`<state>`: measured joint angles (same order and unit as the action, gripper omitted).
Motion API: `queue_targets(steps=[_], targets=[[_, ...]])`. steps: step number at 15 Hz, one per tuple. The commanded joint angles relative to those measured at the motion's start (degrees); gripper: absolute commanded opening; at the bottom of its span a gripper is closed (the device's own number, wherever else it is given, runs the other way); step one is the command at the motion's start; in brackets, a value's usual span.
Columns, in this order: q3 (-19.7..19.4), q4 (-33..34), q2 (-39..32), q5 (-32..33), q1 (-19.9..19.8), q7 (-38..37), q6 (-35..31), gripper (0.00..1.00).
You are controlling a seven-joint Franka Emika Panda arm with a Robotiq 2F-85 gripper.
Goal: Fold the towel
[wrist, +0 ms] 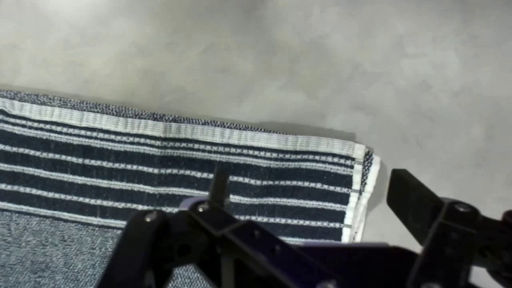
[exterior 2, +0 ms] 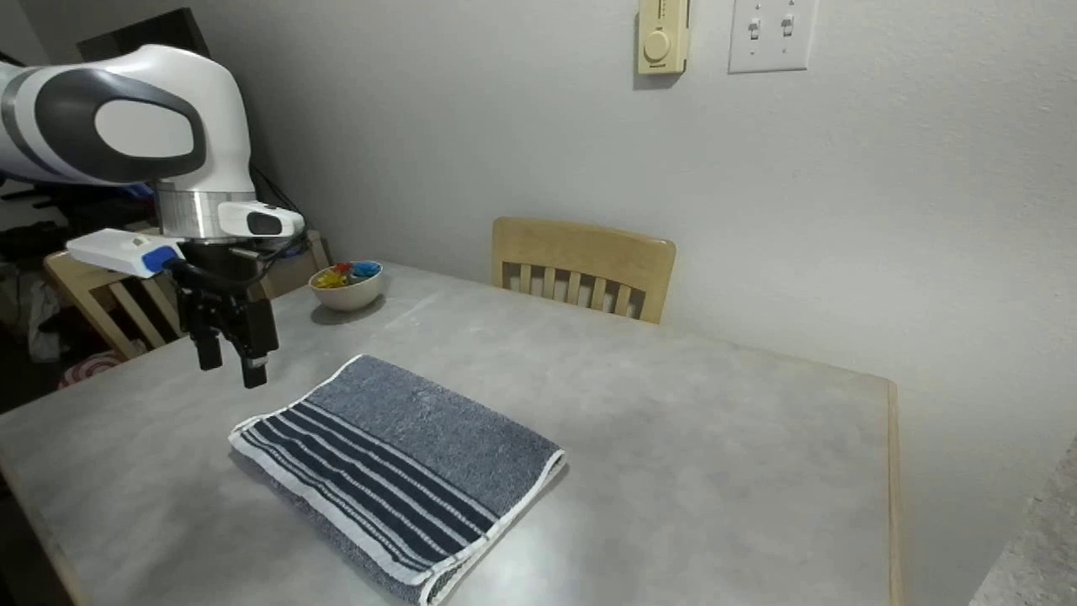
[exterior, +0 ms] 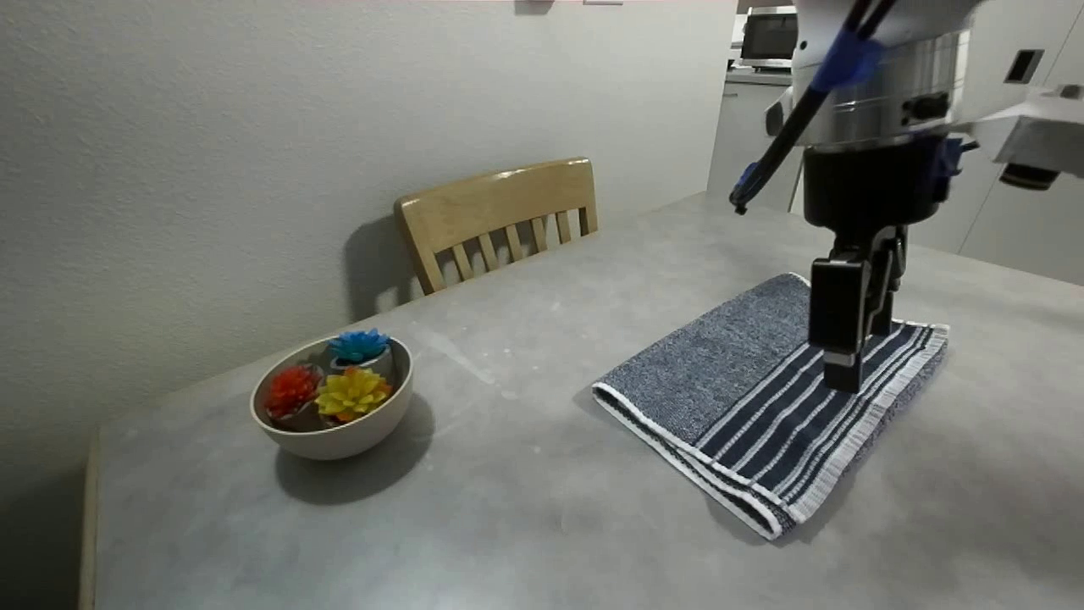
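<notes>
The wrist view shows the gripper (wrist: 308,182) with its two fingers (wrist: 412,204) well apart, one seen over the stripes of the towel (wrist: 160,176), the other past the towel's white edge, over the table (wrist: 400,60). The towel lies folded on the table, lower than the gripper, striped band facing up. In an exterior view the gripper (exterior 2: 232,366) hangs in the air near a corner of the towel, apart from it; in an exterior view the gripper (exterior: 862,347) is in front of the towel and hides some stripes. Well away from the gripper, in both exterior views, a pale bowl (exterior: 364,436) stands on the table, holding a red plant (exterior: 292,391), a yellow plant (exterior: 351,394) and a blue plant (exterior: 360,346). A wooden chair (exterior: 500,199) stands by the wall (exterior: 212,169), well apart from the gripper. In an exterior view another chair (exterior 2: 84,273) shows behind the gripper, partly hidden, and a thermostat (exterior 2: 663,42) and light switch (exterior 2: 772,34) are on the wall, higher than the gripper.
</notes>
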<state>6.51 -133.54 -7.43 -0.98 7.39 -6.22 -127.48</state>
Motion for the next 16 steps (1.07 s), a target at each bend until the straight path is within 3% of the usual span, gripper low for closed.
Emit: queue_targets(steps=[1,6,8,16], targets=[[1.3,4.3,-7.8,-3.1,1.4,-2.7,-3.8,1.00],[1.2,6.9,-16.0,-5.3,4.1,-10.9,-16.4,1.00],[1.0,5.6,-14.3,-3.9,4.3,-9.9,-15.0,1.00],[-0.4,8.6,-18.5,-1.2,7.2,-13.3,-15.8,1.00]])
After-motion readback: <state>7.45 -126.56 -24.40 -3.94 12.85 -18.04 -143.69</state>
